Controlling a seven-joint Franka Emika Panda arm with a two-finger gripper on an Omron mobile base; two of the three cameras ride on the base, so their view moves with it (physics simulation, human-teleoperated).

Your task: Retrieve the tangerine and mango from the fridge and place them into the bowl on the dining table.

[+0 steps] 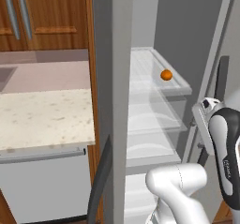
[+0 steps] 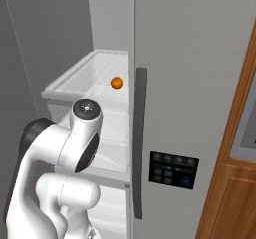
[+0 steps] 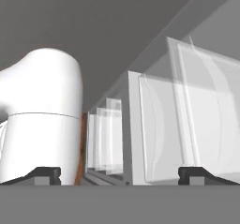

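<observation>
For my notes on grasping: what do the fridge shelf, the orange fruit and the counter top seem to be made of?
Shelf: looks like clear glass or plastic with a pale rim, since the shelves below show through it. Fruit: smooth matte orange skin, probably the tangerine; too small to see texture. Counter top: beige speckled stone look, matte. All is rendered, so materials are only apparent.

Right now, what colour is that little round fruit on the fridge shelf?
Orange: the tangerine sits alone on a clear shelf. The left base view shows it best.
</observation>
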